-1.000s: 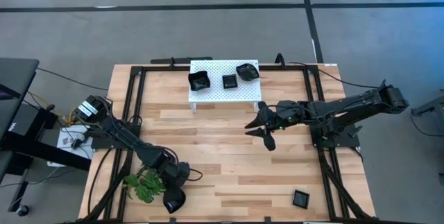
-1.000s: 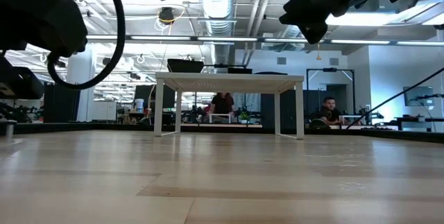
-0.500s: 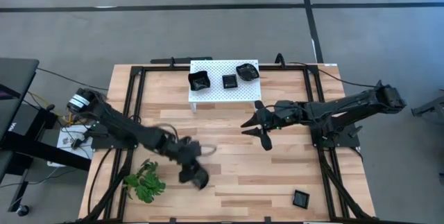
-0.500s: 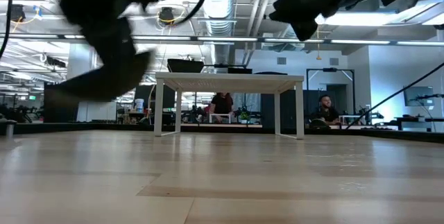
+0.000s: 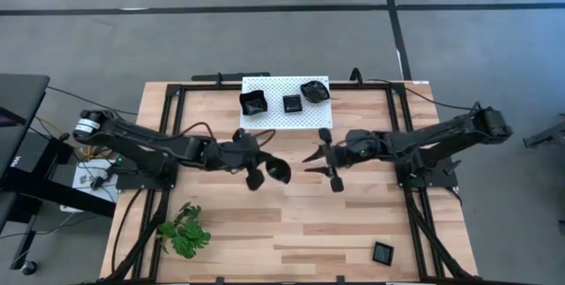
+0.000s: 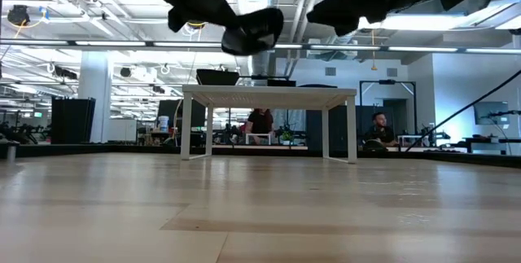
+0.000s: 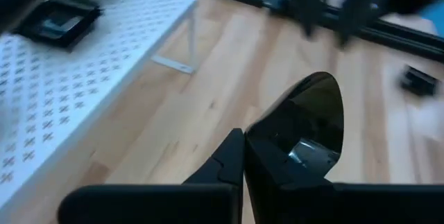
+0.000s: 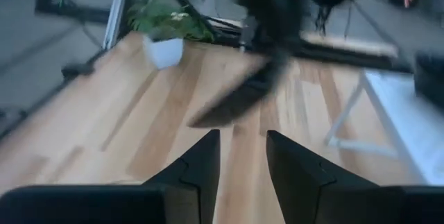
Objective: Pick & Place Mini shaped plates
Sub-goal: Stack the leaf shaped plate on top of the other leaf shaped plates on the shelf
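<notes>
While the left pincer [image 5: 265,174] holds a plate [image 5: 278,172] clamped above the wooden worktop [image 5: 291,223], the right pincer [image 5: 320,158] hangs apart; ducts cross the ceiling.

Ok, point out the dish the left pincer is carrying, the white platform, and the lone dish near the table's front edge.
carried dish [image 5: 277,172], high view, its middle.
white platform [image 5: 275,117], high view, bare top.
lone dish [image 5: 382,252], high view, its middle.

Wooden table [image 5: 291,214] carries a white perforated platform [image 5: 269,117] at far centre. Green plant sprig [image 5: 184,232] near left, one black square plate [image 5: 382,252] near right.
</notes>
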You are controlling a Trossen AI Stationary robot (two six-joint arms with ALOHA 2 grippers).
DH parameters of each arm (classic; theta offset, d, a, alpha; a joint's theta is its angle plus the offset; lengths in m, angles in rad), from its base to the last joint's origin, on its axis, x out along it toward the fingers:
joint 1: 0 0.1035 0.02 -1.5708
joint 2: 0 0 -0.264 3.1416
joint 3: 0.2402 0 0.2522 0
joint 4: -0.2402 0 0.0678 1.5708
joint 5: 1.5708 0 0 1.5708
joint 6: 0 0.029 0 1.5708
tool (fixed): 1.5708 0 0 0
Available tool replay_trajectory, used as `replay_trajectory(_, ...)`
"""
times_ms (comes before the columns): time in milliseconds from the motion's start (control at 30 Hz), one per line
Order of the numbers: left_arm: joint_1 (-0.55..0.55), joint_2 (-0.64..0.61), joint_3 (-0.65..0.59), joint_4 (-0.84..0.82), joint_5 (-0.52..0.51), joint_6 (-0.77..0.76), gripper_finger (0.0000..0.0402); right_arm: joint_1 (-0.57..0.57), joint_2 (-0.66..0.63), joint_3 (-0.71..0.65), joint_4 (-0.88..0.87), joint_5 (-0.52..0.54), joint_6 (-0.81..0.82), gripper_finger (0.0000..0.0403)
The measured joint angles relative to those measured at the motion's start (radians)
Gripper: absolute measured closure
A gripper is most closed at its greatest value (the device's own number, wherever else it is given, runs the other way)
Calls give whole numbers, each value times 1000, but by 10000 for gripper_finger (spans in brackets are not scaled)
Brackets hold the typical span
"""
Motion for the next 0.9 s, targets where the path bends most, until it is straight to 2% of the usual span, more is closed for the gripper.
replay_trajectory(200,61,15,0,0,-19,-120,391,83,64,0,54,2,-331,290)
replay_trajectory(333,95,14,0,6,-10,-207,389,140,161,0,141,17,-518,290)
replay_trajectory(400,113,13,0,2,-5,-248,391,166,215,11,177,91,-598,290)
replay_trajectory(567,146,13,-11,-8,127,-321,394,221,310,60,198,427,-757,290)
replay_trajectory(633,151,13,-21,-11,160,-340,392,237,342,79,198,517,-799,290)
replay_trajectory(700,154,13,-31,-11,169,-351,391,251,363,91,198,569,-831,290)
replay_trajectory(900,154,13,-57,-13,174,-381,392,268,410,126,205,626,-906,290)
